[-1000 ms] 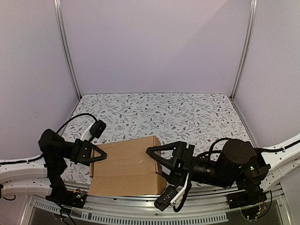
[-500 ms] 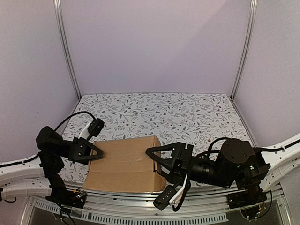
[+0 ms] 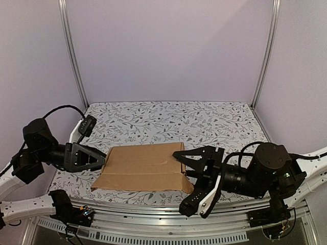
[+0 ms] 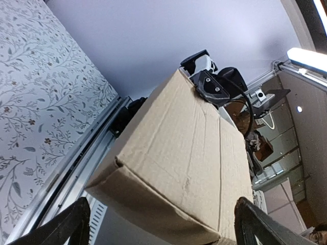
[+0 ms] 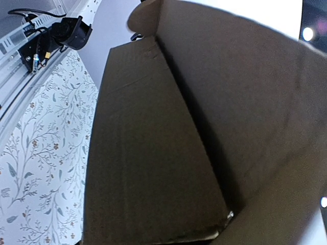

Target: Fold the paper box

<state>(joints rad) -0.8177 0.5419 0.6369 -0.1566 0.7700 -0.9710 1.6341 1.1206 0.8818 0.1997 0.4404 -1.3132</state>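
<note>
The paper box [image 3: 143, 166] is plain brown cardboard and is held up in the air above the front part of the table, its near left corner sagging. My left gripper [image 3: 102, 157] stands open at the box's left end, with its fingers [image 4: 69, 224] spread wider than the box [image 4: 179, 153] and clear of it. My right gripper [image 3: 188, 171] brackets the right end, one finger over the top face and one beneath it at the end, shut on the box. The right wrist view is filled by dark cardboard [image 5: 153, 153] with a raised flap, and its own fingers are hidden.
A floral-patterned mat [image 3: 204, 122] covers the table behind the box. Purple walls with aluminium posts [image 3: 71, 56] close in the back and sides. A metal rail [image 3: 153, 224] runs along the near edge, close under the box.
My left gripper opened wide, let go of the box and drew back to the left. The box stayed up in the air. My right gripper closed a little and shifted right.
</note>
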